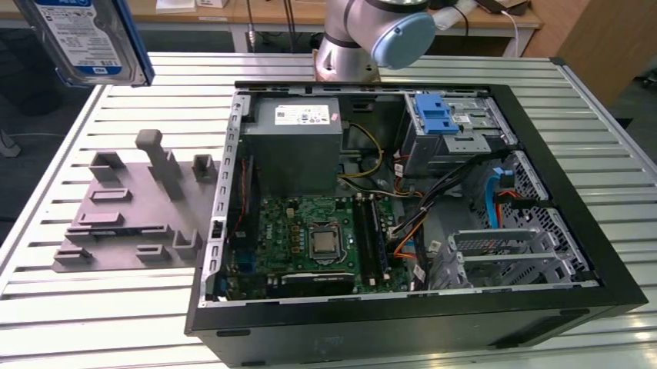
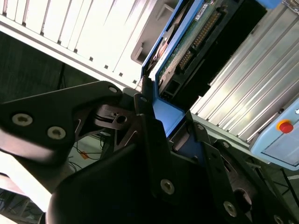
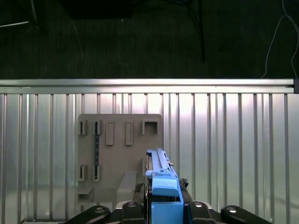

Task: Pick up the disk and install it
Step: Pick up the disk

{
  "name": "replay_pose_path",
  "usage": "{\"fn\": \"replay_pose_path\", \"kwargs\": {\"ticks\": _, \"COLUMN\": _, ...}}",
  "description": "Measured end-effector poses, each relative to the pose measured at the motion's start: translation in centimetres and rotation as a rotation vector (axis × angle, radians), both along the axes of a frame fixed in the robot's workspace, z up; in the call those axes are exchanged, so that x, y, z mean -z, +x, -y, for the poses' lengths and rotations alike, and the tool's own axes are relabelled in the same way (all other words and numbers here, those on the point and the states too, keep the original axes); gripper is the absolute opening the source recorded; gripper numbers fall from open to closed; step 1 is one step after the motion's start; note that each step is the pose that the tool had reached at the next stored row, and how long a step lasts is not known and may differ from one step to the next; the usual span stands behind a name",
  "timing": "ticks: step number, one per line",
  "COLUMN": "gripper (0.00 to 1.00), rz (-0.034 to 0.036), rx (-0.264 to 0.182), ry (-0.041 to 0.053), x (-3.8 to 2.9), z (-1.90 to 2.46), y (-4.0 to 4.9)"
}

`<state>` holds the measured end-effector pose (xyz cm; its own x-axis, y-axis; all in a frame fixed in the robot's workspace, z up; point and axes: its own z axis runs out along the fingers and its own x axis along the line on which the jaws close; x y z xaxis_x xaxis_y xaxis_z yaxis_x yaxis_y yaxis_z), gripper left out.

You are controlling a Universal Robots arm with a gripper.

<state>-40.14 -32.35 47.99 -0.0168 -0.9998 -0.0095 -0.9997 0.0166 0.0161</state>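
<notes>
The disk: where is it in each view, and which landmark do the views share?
Exterior view: the disk is in the exterior view's upper left corner.
Second wrist view: the disk sits in the gripper, circuit board showing.
First wrist view: the disk is edge-on before the grey fixture.
Shared landmark: the slatted table.

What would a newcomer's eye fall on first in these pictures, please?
Most likely the disk, held high at the exterior view's upper left and clamped by its blue frame in the gripper above the slatted table. Next comes the open computer case in the middle of that table, its green motherboard exposed. The grey holder plate lies beside it on the exterior view's left.
</notes>
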Motion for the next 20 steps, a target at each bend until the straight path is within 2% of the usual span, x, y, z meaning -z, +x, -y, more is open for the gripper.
{"fn": "replay_pose_path", "kwargs": {"ticks": 20, "gripper": 0.37, "rz": -0.0001, "rx": 0.000, "ry": 0.0000, "x": 0.00, "z": 0.00, "y": 1.86}}
